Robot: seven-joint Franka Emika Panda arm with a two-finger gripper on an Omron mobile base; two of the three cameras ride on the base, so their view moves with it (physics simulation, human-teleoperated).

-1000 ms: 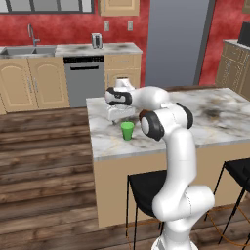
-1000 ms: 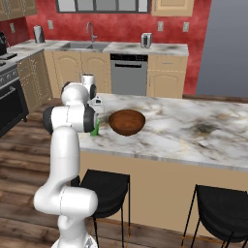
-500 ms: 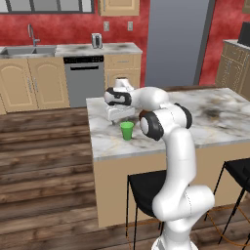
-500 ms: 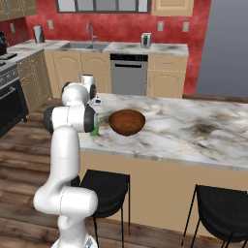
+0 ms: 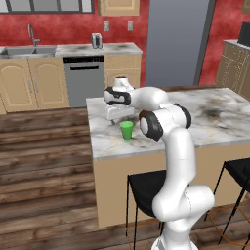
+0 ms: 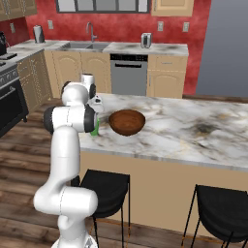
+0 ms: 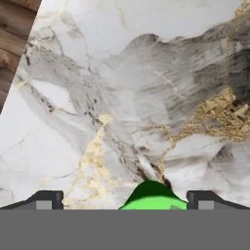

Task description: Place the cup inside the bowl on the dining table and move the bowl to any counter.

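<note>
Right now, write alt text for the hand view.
The open gripper looks down on the dining table, with the rim of the green cup showing between its two dark fingertips. A strip of wooden floor shows at the upper left.

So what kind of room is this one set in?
A home kitchen, rendered rather than filmed. A sink sits in the counter along the red wall, with a dishwasher to its right, and black stools are tucked under the marble-topped dining table.
</note>
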